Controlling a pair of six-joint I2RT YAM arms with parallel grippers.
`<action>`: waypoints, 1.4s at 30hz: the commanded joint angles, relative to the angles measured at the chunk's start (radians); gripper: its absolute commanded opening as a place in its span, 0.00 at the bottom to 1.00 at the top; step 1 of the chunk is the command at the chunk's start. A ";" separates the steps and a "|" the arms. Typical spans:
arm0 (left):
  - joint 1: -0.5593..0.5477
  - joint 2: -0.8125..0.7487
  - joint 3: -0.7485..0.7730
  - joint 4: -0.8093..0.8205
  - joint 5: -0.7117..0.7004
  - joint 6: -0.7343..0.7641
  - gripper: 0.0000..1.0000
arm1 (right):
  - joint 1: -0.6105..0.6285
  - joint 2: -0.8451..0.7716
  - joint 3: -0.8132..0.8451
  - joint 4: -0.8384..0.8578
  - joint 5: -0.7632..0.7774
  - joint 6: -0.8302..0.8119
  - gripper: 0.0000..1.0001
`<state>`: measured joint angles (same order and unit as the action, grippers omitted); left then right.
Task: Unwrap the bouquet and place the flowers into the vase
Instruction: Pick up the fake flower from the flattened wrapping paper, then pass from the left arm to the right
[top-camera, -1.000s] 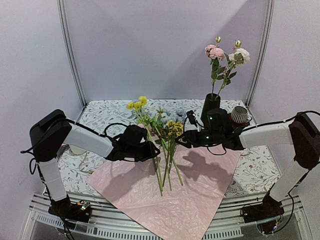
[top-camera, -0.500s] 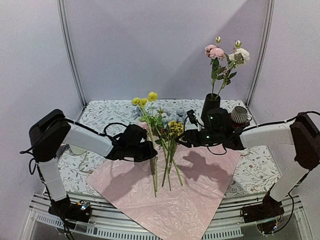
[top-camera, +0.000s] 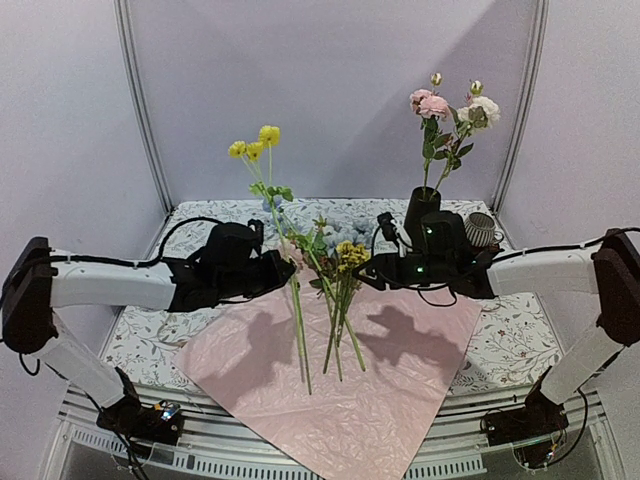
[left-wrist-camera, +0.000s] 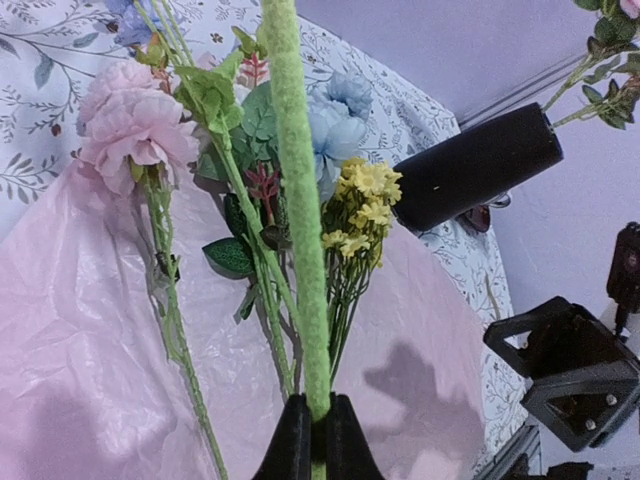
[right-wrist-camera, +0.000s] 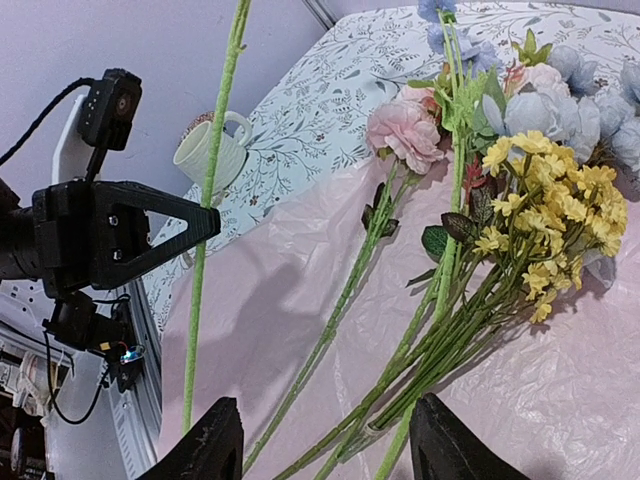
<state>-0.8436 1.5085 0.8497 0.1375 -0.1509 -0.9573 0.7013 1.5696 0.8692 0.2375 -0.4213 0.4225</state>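
My left gripper (left-wrist-camera: 318, 440) is shut on the thick green stem (left-wrist-camera: 295, 200) of a yellow flower (top-camera: 255, 143), held nearly upright above the table. Its lower end hangs over the spread pink wrapping paper (top-camera: 400, 400). The other flowers (top-camera: 335, 290) lie loose on that paper: a pink bloom (left-wrist-camera: 130, 120), pale blue blooms (left-wrist-camera: 335, 105) and a yellow cluster (left-wrist-camera: 365, 205). The black vase (top-camera: 420, 215) stands at the back right with pink and cream flowers (top-camera: 450, 110) in it. My right gripper (right-wrist-camera: 330, 440) hovers open over the lying stems, holding nothing.
A ribbed cup on a red saucer (top-camera: 482, 230) stands right of the vase. A white mug (right-wrist-camera: 215, 150) sits on the floral tablecloth (top-camera: 200, 225) at the left, beyond my left arm. Metal posts frame the back wall.
My left gripper has closed on the yellow flower's stem and lifted it up and to the left, away from the pile. The right arm has hardly moved.
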 joint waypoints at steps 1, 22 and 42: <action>-0.013 -0.080 -0.065 0.036 -0.057 0.057 0.00 | 0.003 -0.052 -0.016 0.057 -0.023 -0.002 0.59; -0.189 -0.282 -0.314 0.727 0.243 0.538 0.00 | 0.150 -0.104 0.083 0.366 -0.131 -0.019 0.53; -0.238 -0.200 -0.249 0.695 0.270 0.583 0.00 | 0.192 -0.038 0.218 0.358 -0.167 -0.066 0.33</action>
<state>-1.0660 1.3041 0.5697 0.8249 0.1123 -0.4015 0.8841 1.5063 1.0546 0.5884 -0.5716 0.3637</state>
